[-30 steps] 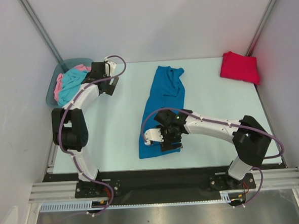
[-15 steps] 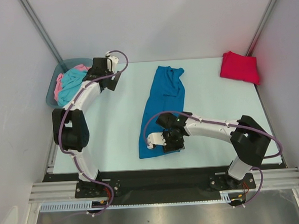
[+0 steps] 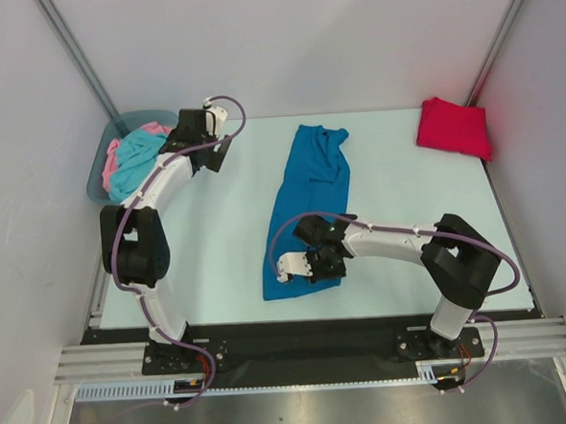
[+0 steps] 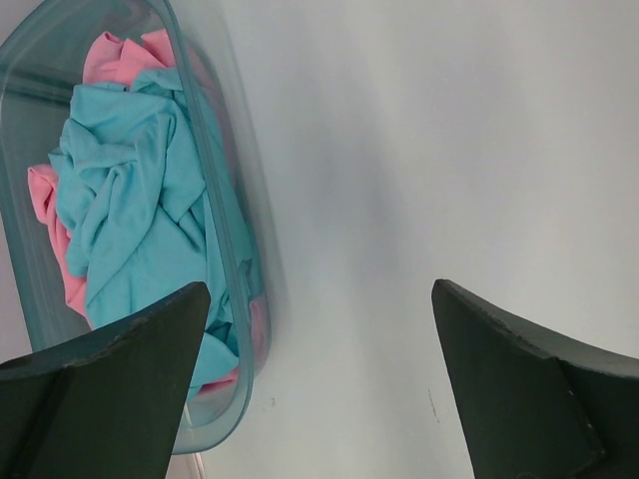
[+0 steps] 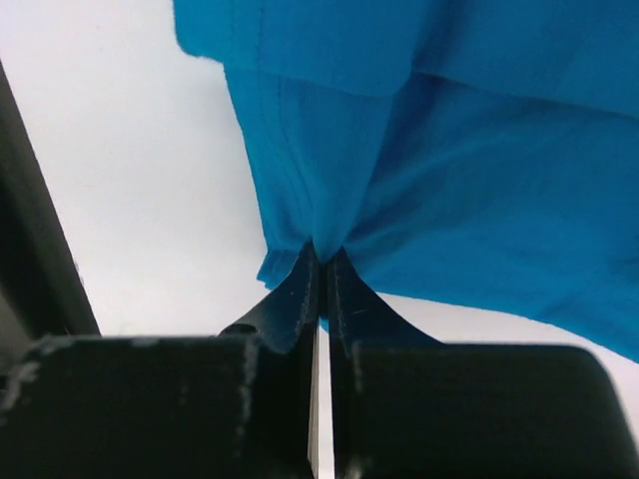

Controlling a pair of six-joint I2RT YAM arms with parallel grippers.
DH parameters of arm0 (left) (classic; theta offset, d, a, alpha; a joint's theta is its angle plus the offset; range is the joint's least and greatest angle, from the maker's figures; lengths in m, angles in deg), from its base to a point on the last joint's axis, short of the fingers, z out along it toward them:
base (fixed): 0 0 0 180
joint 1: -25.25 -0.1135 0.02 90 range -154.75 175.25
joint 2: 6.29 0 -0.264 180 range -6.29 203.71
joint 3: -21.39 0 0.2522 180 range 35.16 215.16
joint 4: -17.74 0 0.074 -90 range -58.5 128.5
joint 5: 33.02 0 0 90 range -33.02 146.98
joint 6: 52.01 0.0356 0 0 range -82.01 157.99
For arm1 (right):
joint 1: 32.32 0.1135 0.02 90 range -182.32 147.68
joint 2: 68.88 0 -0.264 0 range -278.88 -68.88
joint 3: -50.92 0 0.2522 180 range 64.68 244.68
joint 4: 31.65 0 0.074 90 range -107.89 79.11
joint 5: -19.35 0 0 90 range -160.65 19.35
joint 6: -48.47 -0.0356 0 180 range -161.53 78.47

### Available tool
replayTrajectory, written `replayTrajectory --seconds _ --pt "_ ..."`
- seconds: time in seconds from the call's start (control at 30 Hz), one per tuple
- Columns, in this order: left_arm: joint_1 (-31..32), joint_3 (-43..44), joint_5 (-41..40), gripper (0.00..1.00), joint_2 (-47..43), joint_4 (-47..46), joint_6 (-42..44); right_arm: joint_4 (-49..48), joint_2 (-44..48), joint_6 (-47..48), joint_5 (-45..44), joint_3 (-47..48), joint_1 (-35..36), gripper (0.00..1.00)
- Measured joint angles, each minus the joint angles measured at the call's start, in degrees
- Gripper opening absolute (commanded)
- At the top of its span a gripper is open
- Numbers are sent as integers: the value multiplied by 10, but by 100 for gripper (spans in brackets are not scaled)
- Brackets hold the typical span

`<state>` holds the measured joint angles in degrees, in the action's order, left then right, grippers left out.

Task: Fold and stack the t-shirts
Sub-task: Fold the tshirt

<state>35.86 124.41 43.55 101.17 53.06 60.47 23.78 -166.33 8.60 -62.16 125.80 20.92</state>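
A deep blue t-shirt (image 3: 310,186) lies folded into a long strip down the middle of the table. My right gripper (image 3: 323,267) is at its near end, shut on a pinch of the blue cloth (image 5: 479,150); the black fingers meet at the hem (image 5: 321,249). A bright red t-shirt (image 3: 453,127) lies folded at the far right corner. Turquoise (image 3: 134,159) and pink (image 3: 113,155) t-shirts are crumpled in the bin. My left gripper (image 3: 211,159) hovers just right of the bin, open and holding nothing (image 4: 319,289).
The grey-blue plastic bin (image 3: 104,184) stands at the far left corner; its rim (image 4: 225,249) is beside my left fingers. White walls and metal posts close in the table on three sides. The arm bases sit along the near edge.
My right gripper has dropped onto the blue shirt's near end and shut on it. The left gripper has drifted slightly right, away from the bin, still open.
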Motion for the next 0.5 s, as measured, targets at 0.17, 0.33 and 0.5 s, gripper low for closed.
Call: replayTrajectory --seconds 0.17,0.33,0.5 --pt "0 0 -5 100 0 0 0 0 0 -2 0 0 -12 0" --pt "0 0 -11 100 0 0 5 26 3 -1 7 0 -25 0" --pt "0 8 -14 100 0 0 14 60 32 6 11 -17 -29 0"
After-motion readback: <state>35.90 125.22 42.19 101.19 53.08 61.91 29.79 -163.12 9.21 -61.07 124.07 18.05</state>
